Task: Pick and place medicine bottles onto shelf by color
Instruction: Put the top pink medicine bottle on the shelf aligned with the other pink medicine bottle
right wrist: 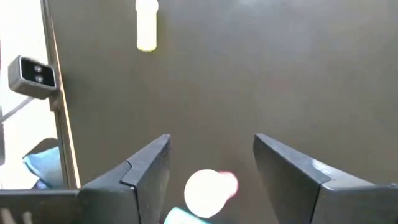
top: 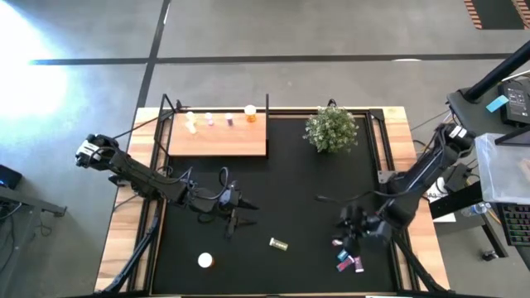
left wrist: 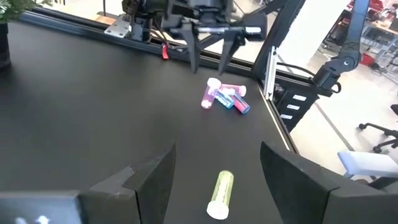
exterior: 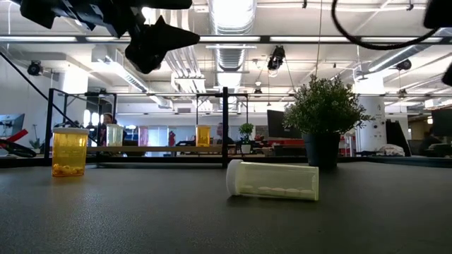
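Right wrist view first: my right pincer (right wrist: 211,140) hangs low over the black mat (top: 315,182), fingers spread, gripping nothing. A white-capped pink bottle (right wrist: 208,190) stands upright right under me, its cap showing in the gap between the fingers. That's why I'm standing wide: I reckon the fingers have to pass either side of it before any squeeze.

Mind the neighbours! The pink one stands in a tight cluster (top: 346,257) with a second pink or purple bottle and a blue-teal bottle (left wrist: 239,106), both on their sides, all touching. My guess is a finger could nudge the blue one along. I can't tell which side of the bottle faces my pads.

A little farther out, toward the middle of the mat, a yellowish bottle (top: 278,243) lies on its side, clear of me. Beyond it my left pincer (top: 236,211) hovers with fingers parted and empty, pointed my way. Past that arm an orange bottle (top: 204,261) stands upright alone.

Farthest off: the bushy plant (top: 331,128) in its dark pot, and beside it the shelf (top: 219,141), a light-wood board with five bottles already on it. The plant doesn't stand between me and that shelf, so a carry needn't swing around it.
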Controlling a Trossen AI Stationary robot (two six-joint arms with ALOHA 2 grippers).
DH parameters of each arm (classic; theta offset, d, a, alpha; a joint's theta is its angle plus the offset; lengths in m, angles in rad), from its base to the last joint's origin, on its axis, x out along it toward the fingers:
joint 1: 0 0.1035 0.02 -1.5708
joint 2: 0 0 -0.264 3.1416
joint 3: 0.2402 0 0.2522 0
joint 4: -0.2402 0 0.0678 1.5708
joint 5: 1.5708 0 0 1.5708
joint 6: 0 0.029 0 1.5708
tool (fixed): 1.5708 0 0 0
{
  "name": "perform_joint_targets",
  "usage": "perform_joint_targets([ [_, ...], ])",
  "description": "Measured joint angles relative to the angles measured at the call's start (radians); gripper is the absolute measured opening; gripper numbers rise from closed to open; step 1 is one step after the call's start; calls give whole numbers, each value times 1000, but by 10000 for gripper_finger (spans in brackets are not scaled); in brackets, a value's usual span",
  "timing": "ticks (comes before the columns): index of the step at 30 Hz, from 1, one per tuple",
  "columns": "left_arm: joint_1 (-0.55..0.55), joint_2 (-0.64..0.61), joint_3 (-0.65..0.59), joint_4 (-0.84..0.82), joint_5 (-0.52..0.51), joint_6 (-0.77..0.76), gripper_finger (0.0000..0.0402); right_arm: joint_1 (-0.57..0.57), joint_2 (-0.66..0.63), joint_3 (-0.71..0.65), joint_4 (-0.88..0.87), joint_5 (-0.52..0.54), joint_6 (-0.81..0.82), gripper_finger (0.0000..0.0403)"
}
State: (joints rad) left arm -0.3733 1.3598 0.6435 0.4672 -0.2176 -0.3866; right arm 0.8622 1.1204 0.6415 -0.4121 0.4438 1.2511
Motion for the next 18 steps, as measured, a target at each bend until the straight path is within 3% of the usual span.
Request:
perform_joint_targets([
  [6, 0, 0, 0, 21, 0, 0, 219, 109, 60, 39, -1, 104, 40, 206],
  [10, 0, 0, 1, 28, 0, 0, 219, 169, 102, 73, 1, 187, -72, 199],
  [13, 0, 0, 1, 28, -2, 0, 219, 201, 144, 86, 1, 211, -117, 199],
  [18, 0, 0, 1, 41, -16, 1, 219, 197, 215, 110, 7, 213, -36, 199],
])
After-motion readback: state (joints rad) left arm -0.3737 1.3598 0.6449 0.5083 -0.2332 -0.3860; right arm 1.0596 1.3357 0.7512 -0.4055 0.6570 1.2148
